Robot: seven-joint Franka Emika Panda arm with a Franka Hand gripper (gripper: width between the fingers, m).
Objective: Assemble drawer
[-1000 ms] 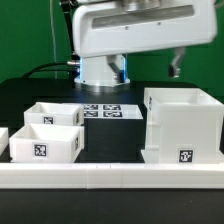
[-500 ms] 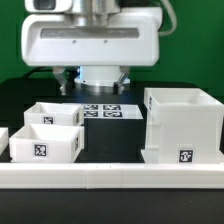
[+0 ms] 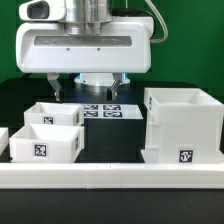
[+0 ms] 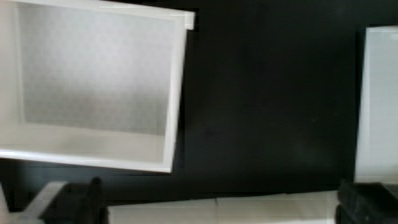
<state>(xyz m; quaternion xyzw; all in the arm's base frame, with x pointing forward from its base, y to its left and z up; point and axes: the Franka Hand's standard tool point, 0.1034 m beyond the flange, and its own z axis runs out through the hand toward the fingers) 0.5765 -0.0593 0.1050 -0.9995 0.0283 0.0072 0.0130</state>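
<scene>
As viewed from the exterior camera, locate the claw hanging below the broad white housing, above the black surface and over the marker board. Observe both fingers spread wide apart, with nothing pinched between. Confirm this in the wrist view: claw with dark fingertips well apart and white rail and some black surface between.

Find the furniture in loose pieces on the surface:

- Drawer shell: tall hollow white cube, open at the top, upright, at the exterior view's right, just beside the marker board.
- Rear tray and front tray: at the exterior view's left, upright, open side up, close together; cannot tell whether touching.
- Further white part: far left, cut off by the frame.

Check the markings:

- Shell tag: black-and-white square, low on the shell's front face.
- Tray tag: same kind, on the front tray's front wall.
- Marker board: several similar squares.
- All patterns: too small to decode.

Note the long low white rail along the near edge of the surface.

In the wrist view, identify one tray seen from above with its hollow side toward the camera; cannot tell which of the two. Identify one wall of the drawer shell at the opposite edge, well apart from the tray, with black surface between.
</scene>
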